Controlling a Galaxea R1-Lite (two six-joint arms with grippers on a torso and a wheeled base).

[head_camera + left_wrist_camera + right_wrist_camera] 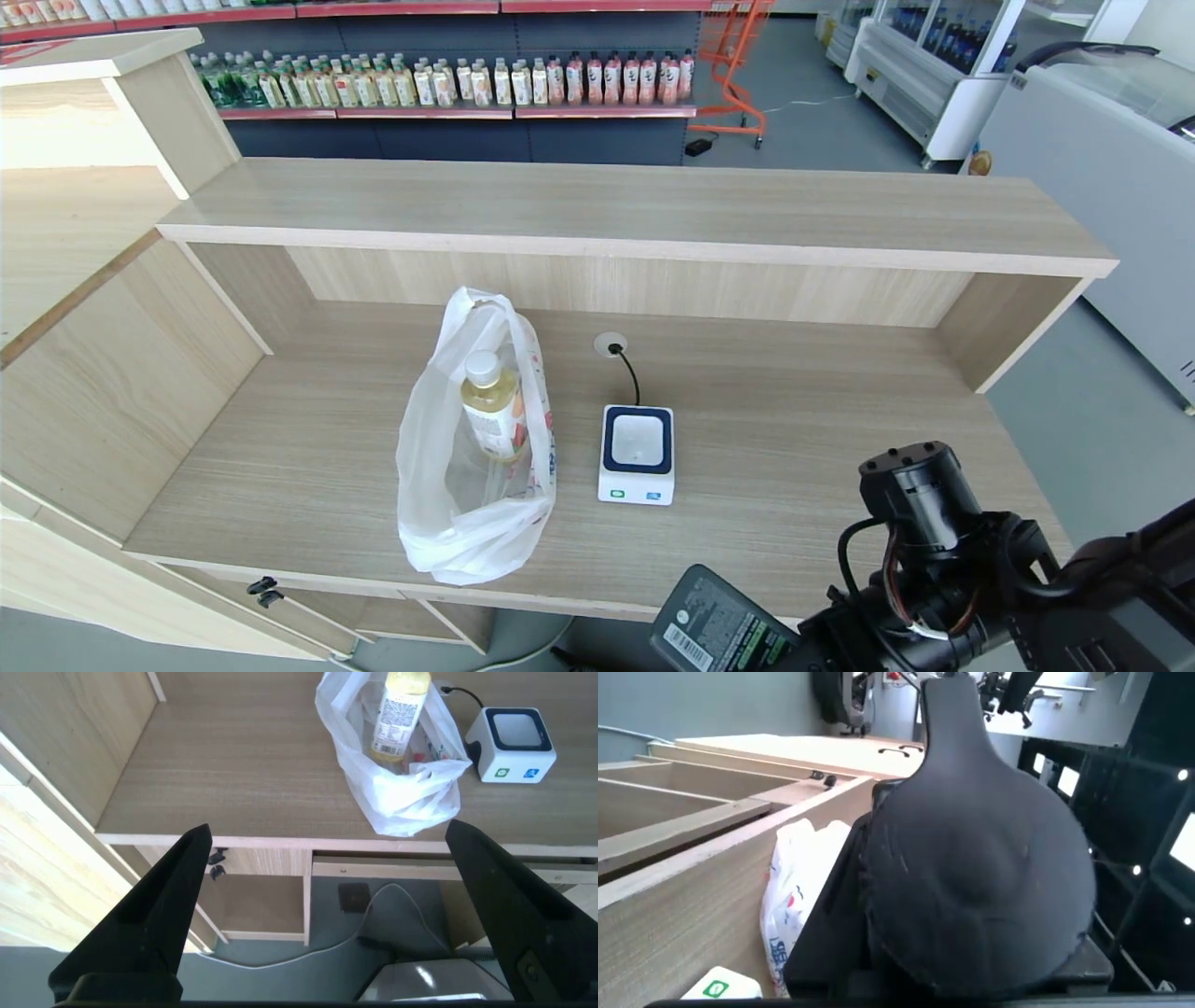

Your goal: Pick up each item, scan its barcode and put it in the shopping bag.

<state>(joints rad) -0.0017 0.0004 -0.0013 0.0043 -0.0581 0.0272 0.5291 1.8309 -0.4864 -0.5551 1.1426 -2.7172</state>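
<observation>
A white shopping bag (pixel 471 467) stands open on the wooden counter (pixel 794 439), and a bottle of yellowish drink (pixel 492 401) stands upright inside it. Just right of the bag sits the white barcode scanner (pixel 637 453), window facing up. My right gripper (pixel 808 635) is off the counter's front edge, right of the scanner, shut on a flat dark packet (pixel 714 621) whose barcode label faces up. That packet (pixel 971 859) hides the gripper's fingers in the right wrist view. My left gripper (pixel 327 840) hangs open and empty in front of the counter, higher than its top, with the bag (pixel 402 793) beyond it.
The counter is a recess with side walls and a raised back ledge (pixel 616 210). The scanner's black cable (pixel 627 369) runs to a hole behind it. Drawers with dark handles (pixel 217 856) sit under the front edge. Bare counter lies left of the bag and right of the scanner.
</observation>
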